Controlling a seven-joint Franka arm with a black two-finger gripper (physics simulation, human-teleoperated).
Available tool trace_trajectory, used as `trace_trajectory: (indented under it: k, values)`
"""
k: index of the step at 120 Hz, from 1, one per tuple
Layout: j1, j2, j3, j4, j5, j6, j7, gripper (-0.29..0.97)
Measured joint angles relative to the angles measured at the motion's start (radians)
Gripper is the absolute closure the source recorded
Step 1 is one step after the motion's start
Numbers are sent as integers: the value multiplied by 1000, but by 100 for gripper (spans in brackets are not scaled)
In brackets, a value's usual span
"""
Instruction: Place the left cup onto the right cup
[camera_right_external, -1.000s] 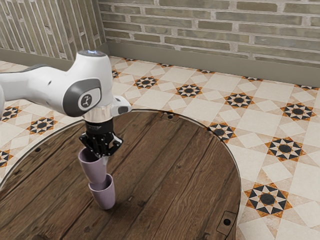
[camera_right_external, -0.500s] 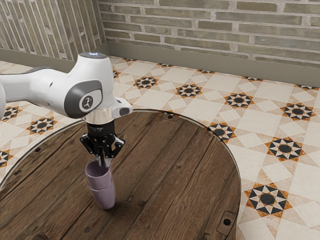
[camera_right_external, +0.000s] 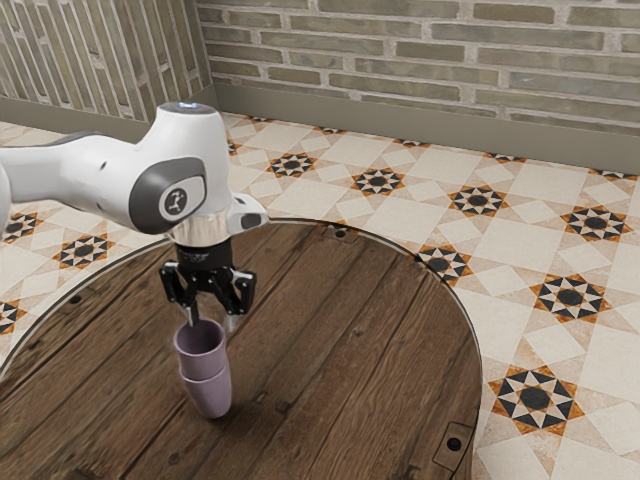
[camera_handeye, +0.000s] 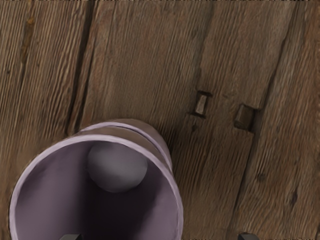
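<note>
Two mauve cups stand nested on the round wooden table (camera_right_external: 380, 330). The upper cup (camera_right_external: 199, 346) sits upright inside the lower cup (camera_right_external: 209, 397). My gripper (camera_right_external: 208, 318) hovers just over the upper cup's rim, open, its fingers spread to either side and holding nothing. In the wrist view I look straight down into the upper cup (camera_handeye: 95, 195), and the lower cup's rim (camera_handeye: 152, 134) peeks out behind it.
The table's edge (camera_right_external: 455, 300) curves along the exterior view's right, with patterned floor tiles (camera_right_external: 560, 230) beyond. Small notches (camera_handeye: 244, 117) mark the planks near the cups. Bare wood lies to the exterior view's right of the stack.
The upper cup went from tilted to upright and sank deeper into the lower cup. My gripper opened, let it go and now stands slightly above the rim.
</note>
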Motion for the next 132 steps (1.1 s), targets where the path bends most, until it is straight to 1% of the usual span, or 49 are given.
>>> trace_trajectory:
  k: [6,16,28,41,47,59,76,89,113,132]
  values:
    - [-35,6,38,4,1,-1,1,20]
    - [-139,30,143,12,15,-2,1,13]
    - [-301,73,315,30,46,-3,3,8]
    - [-472,121,499,82,91,-18,8,5]
    - [-518,143,557,115,105,-31,14,4]
    - [-575,175,637,180,122,-63,31,2]
    - [-612,197,702,267,132,-113,65,1]
    - [-643,197,753,323,154,-158,91,1]
    - [-652,197,772,408,172,-237,134,0]
    - [-667,199,785,441,182,-274,168,0]
